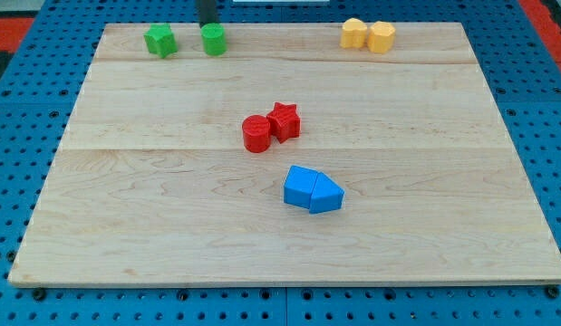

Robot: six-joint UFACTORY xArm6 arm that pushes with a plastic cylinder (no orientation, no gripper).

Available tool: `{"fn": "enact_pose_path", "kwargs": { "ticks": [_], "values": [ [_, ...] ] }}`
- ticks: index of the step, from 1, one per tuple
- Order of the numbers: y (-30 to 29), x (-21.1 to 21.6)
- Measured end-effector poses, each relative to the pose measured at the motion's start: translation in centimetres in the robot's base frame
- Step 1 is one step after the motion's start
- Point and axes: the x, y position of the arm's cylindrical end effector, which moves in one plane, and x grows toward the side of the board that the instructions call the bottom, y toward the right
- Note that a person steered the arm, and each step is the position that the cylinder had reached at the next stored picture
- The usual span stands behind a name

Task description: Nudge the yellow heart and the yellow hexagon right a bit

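Note:
The yellow heart [353, 33] and the yellow hexagon [382, 37] sit side by side, touching, near the top edge of the wooden board [443, 235], right of centre. My rod comes down at the view's top, and my tip [207, 24] is just behind the green cylinder-like block [214, 40], far to the left of both yellow blocks.
A green star-like block [160, 41] sits at the top left. A red cylinder [256, 133] and a red star [284, 120] touch near the centre. Two blue blocks [313, 189] lie together below them. Blue pegboard surrounds the board.

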Motion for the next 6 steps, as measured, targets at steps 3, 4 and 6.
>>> {"fn": "enact_pose_path", "kwargs": {
  "ticks": [3,4,6],
  "values": [
    [9.4,0.9],
    [10.0,0.0],
    [22.0,0.2]
  ]
}}
